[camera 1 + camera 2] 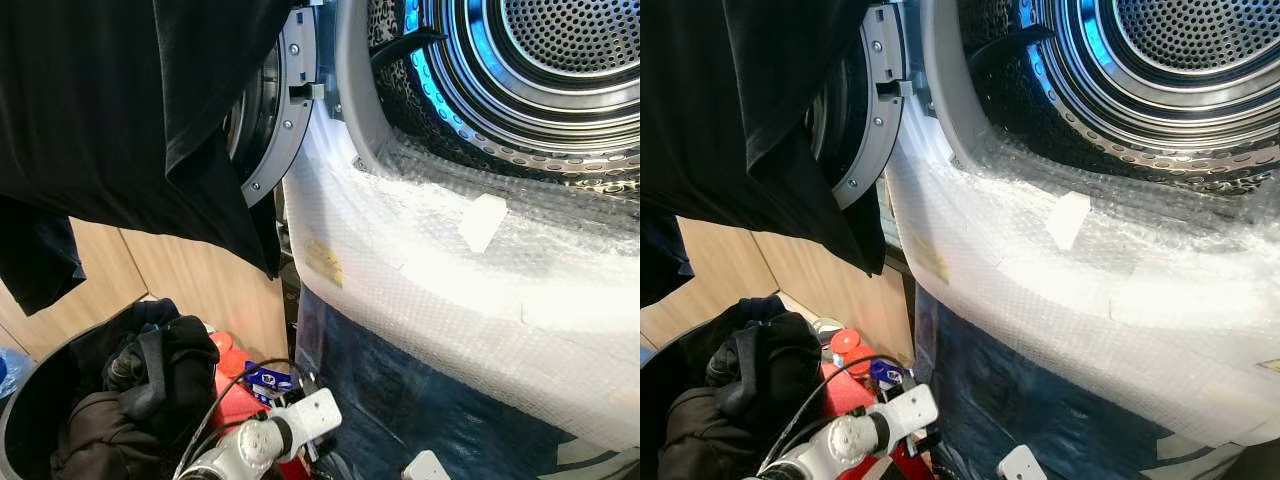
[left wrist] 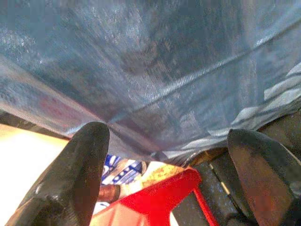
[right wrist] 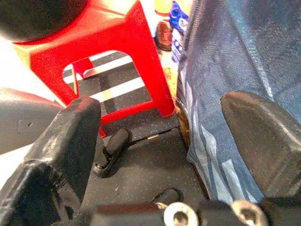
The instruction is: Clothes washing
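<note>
The washing machine drum [image 1: 545, 60] stands open at the upper right, lit blue inside. A large black garment [image 1: 120, 110] hangs in front of the open door [image 1: 280, 110]. Dark clothes [image 1: 150, 385] fill a round basket [image 1: 30, 395] at the lower left. My left arm's silver wrist [image 1: 270, 435] is low beside the basket. In the left wrist view my left gripper [image 2: 164, 141] is open and empty, facing the machine's blue-filmed lower front [image 2: 155, 66]. My right gripper [image 3: 160, 117] is open too, low by the floor, with nothing between its fingers.
Bubble wrap [image 1: 450, 270] covers the machine's front below the drum. A red plastic stool [image 3: 108, 42] stands by the machine's foot, with bottles [image 3: 176, 19] behind it. Wooden cabinet panels [image 1: 190, 280] are on the left. A black cable [image 1: 230, 385] runs over my left arm.
</note>
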{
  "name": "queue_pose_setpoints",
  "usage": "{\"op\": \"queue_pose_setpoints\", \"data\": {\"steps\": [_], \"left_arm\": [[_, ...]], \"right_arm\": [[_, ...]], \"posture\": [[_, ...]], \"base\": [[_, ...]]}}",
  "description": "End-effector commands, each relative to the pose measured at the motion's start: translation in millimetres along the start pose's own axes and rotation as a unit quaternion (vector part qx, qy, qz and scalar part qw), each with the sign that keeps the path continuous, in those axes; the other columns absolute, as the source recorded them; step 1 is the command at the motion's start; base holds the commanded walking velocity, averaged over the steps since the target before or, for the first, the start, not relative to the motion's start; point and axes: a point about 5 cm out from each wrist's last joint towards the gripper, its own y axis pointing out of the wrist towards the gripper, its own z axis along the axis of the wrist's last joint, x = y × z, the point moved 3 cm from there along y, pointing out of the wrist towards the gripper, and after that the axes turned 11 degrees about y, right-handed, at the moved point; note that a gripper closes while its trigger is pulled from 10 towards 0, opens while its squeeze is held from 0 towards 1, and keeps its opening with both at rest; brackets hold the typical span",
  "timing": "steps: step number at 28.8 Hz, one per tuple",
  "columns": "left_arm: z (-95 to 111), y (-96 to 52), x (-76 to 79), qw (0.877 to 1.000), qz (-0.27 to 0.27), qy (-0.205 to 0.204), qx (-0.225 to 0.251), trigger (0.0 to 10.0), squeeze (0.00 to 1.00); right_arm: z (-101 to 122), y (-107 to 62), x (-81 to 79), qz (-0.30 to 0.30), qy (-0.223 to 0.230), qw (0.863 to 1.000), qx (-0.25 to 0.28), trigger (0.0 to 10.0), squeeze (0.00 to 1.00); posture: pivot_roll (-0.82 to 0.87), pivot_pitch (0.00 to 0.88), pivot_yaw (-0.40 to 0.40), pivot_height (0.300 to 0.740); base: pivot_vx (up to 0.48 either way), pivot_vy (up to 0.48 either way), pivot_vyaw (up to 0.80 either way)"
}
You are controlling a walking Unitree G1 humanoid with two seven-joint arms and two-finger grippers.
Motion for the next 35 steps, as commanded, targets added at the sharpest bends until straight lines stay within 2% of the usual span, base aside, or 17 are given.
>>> {"op": "queue_pose_setpoints", "data": {"steps": [1, 4, 7, 11, 19, 22, 25, 26, 33, 35], "left_arm": [[13, 0.9, -12.9, 0.999, 0.01, -0.004, 0.033, 10.0, 0.0], [22, 1.7, -18.2, 0.999, 0.012, -0.004, 0.053, 10.0, 0.0], [46, 1.8, -30.5, 0.995, 0.009, 0.016, 0.098, 10.0, 0.0], [59, -0.7, -37.9, 0.992, 0.008, 0.021, 0.122, 10.0, 0.0], [85, -8.5, -52.2, 0.988, 0.018, 0.023, 0.155, 10.0, 0.0], [87, -12.9, -60.8, 0.989, 0.052, -0.013, 0.141, 10.0, 0.0], [91, -17.4, -64.2, 0.987, 0.074, -0.017, 0.14, 10.0, 0.0], [95, -21.0, -66.8, 0.986, 0.094, -0.031, 0.137, 10.0, 0.0], [114, -34.5, -78.4, 0.976, 0.162, -0.035, 0.139, 10.0, 0.0], [118, -39.6, -82.6, 0.972, 0.188, -0.053, 0.13, 10.0, 0.0]], "right_arm": [[5, -2.7, 1.9, 0.011, -0.016, 1.0, 0.008, 10.0, 0.0], [7, -4.9, 5.1, 0.011, -0.016, 1.0, 0.011, 10.0, 0.0], [4, -14.7, 19.7, -0.012, 0.003, 1.0, 0.006, 10.0, 0.0], [1, -19.8, 25.7, -0.022, 0.015, 1.0, 0.004, 10.0, 0.0], [-2, -18.2, 21.5, -0.02, 0.021, 1.0, 0.001, 10.0, 0.0], [-3, -17.1, 20.1, -0.02, 0.022, 1.0, -0.001, 10.0, 0.0], [-3, -16.9, 20.1, -0.022, 0.024, 0.999, -0.002, 10.0, 0.0], [-4, -16.6, 20.8, -0.024, 0.024, 0.999, -0.004, 10.0, 0.0], [1, -11.9, 20.8, -0.025, 0.025, 0.999, -0.008, 10.0, 0.0], [3, -9.4, 18.8, -0.019, 0.02, 1.0, -0.011, 10.0, 0.0]], "posture": [[-0.07, 0.0, 0.055, 0.74], [-0.07, 0.0, 0.055, 0.74], [-0.06, 0.0, 0.061, 0.74], [-0.06, 0.0, 0.064, 0.74], [-0.07, 0.0, 0.076, 0.74], [-0.08, 0.0, 0.083, 0.74], [-0.07, 0.0, 0.084, 0.74], [-0.07, 0.0, 0.084, 0.74], [-0.05, 0.0, 0.069, 0.74], [-0.04, 0.0, 0.061, 0.74]], "base": [[0.0, 0.0, 0.0], [0.0, 0.0, 0.0], [0.0, 0.0, 0.0], [0.0, 0.0, 0.0], [0.0, 0.0, 0.0], [0.0, 0.0, 0.0], [0.0, 0.0, 0.0], [0.0, 0.0, 0.0], [0.0, 0.0, 0.0], [0.0, 0.0, 0.0]]}}
